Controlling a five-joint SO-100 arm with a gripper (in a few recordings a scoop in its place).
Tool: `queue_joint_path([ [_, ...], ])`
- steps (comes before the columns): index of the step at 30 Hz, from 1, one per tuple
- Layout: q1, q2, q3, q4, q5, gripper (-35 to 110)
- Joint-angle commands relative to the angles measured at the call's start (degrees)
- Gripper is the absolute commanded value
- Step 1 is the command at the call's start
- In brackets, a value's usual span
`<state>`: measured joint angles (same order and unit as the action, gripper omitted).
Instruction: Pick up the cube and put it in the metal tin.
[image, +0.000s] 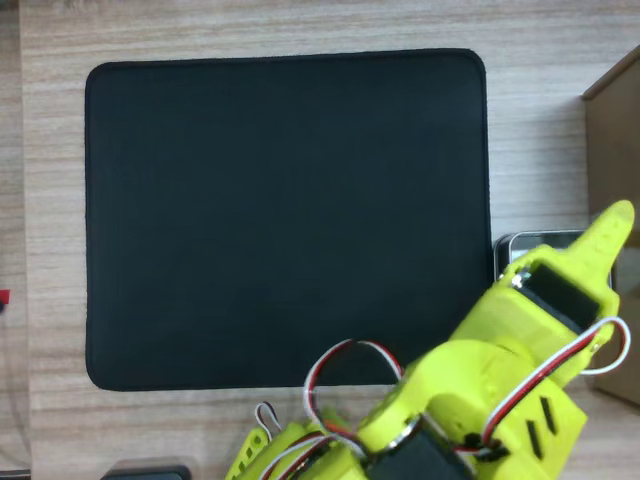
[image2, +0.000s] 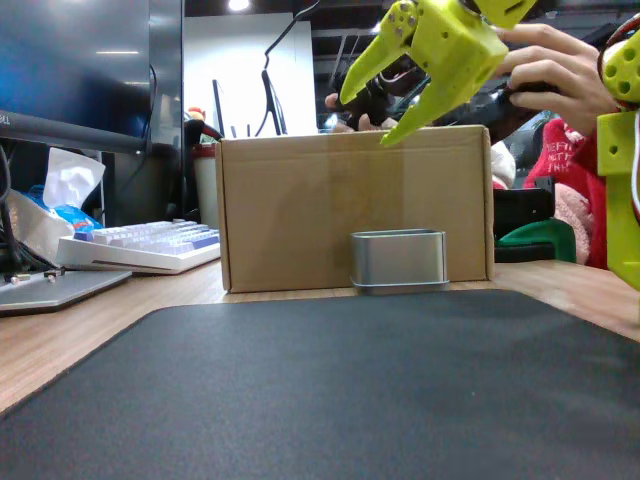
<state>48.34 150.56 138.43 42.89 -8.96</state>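
While tool (image2: 375, 112) hangs spread above metal tin (image2: 399, 261), mat (image: 285, 215) apparently bare.

**Even indoor light, soft focus**

Both views are evenly lit and slightly soft. In the fixed view a ceiling lamp (image2: 238, 5) glows above the brown box (image2: 350, 210), whose front shows faint shading. The metal tin (image2: 399, 260) before the box carries mild reflections. The black mat (image: 285, 215) looks flat and dark, without glare; background behind the box blurs.

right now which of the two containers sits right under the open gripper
The small shiny silver metal tin sits under the yellow-green gripper; unlike the large brown cardboard box behind it, it's low and reflective.
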Motion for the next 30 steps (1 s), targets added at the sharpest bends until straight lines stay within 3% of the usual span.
queue_joint_path([
  [1,-1.58,5.54,-1.49,0.88,2.29,26],
  [8,-19.25,16.35,-0.79,2.9,6.94,17],
  [19,-43.24,36.3,20.39,5.27,9.49,5],
  [27,-47.64,42.1,32.08,6.94,9.14,0],
  [30,-47.9,42.1,38.23,2.81,7.82,0],
])
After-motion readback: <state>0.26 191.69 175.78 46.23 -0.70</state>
